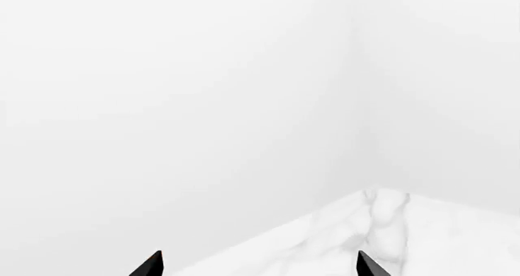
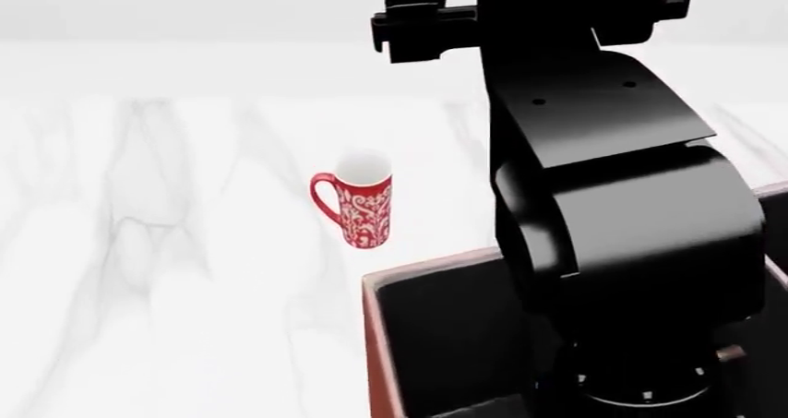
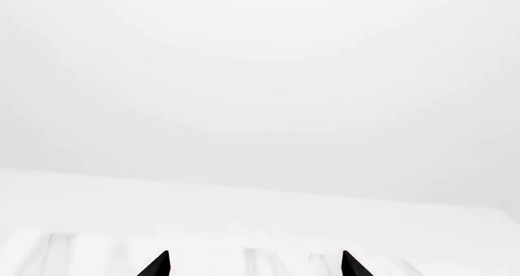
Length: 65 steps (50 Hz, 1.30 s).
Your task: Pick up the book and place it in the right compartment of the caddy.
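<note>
Mug [image 2: 358, 211]: red with a fine white scroll pattern, pale inside. Caddy [image 2: 375, 335]: reddish-brown wall, pale rim edge, black lining. Bench [image 2: 173, 252]: white marble with faint grey veining. Right arm [image 2: 615, 206]: glossy black. Fingertips [image 1: 148, 265] of the left gripper [image 1: 258, 265] and right gripper [image 3: 253, 265]: black.

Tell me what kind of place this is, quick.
Likely a bare simulated tabletop: a white marble table against plain white walls, holding only a red patterned mug and a reddish-brown caddy. No room furnishings show.
</note>
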{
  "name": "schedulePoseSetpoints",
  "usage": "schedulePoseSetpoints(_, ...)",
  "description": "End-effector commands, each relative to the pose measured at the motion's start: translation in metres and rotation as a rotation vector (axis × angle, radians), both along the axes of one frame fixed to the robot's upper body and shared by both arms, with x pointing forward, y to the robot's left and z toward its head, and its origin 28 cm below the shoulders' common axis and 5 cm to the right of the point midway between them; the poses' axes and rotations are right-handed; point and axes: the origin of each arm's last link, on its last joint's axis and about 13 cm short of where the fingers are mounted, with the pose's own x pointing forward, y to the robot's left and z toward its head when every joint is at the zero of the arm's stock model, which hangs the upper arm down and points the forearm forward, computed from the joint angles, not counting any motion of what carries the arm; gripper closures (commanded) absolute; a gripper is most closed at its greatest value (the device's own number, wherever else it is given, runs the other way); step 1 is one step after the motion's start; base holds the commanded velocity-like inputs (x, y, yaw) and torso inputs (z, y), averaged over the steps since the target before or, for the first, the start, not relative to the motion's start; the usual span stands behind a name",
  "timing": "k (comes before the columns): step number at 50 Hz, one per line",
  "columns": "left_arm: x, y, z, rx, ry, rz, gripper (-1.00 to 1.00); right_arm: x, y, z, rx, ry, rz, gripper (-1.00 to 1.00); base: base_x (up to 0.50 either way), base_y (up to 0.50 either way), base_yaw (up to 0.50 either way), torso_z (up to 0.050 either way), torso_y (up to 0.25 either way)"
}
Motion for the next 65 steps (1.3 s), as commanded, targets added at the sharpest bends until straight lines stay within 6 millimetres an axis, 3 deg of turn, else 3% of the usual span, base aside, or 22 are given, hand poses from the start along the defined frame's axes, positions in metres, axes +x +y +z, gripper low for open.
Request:
schedulePoseSetpoints(1, -0.001, 0.0, 0.0, 0.002, 0.001, -0.001, -1.0, -0.001, 0.002, 0.0, -0.013, -0.002, 0.006, -1.0, 0.5, 0.0, 0.0, 0.0, 0.01)
schedulePoseSetpoints(17, 0.0, -0.001, 0.0, 0.003, 0.002, -0.007, -1.0, -0.012, 0.011, 0.007, -0.059, 0.053, 0.058, -1.0, 0.12, 0.0, 0.0, 0.0, 0.001)
schedulePoseSetpoints(25, 0.002, -0.001, -0.002, 0.001, 0.003, -0.009, -1.0, -0.045, 0.029, -0.001, -0.147, 0.083, 0.384, -1.0, 0.0, 0.0, 0.0, 0.0, 0.0)
schedulePoseSetpoints(26, 0.002, -0.001, -0.002, 0.001, 0.003, -0.01, -1.0, -0.055, 0.033, -0.003, -0.204, 0.098, 0.514, -1.0, 0.0, 0.0, 0.0, 0.0, 0.0)
schedulePoseSetpoints(32, 0.001, 0.0, -0.003, 0.0, 0.004, -0.009, -1.0, -0.075, 0.039, -0.002, -0.199, 0.128, 0.803, -1.0, 0.0, 0.0, 0.0, 0.0, 0.0)
schedulePoseSetpoints(39, 0.001, 0.0, -0.002, 0.0, 0.001, -0.009, -1.0, -0.078, 0.044, -0.012, -0.333, 0.23, 0.896, -1.0, 0.0, 0.0, 0.0, 0.0, 0.0)
schedulePoseSetpoints(49, 0.001, 0.0, -0.002, 0.001, 0.0, -0.007, -1.0, -0.085, 0.045, -0.043, -0.538, 0.296, 1.166, -1.0, 0.0, 0.0, 0.0, 0.0, 0.0)
schedulePoseSetpoints(65, 0.0, 0.0, -0.002, 0.002, 0.0, -0.003, -1.0, -0.082, 0.044, -0.051, -0.611, 0.289, 1.207, -1.0, 0.0, 0.0, 0.0, 0.0, 0.0)
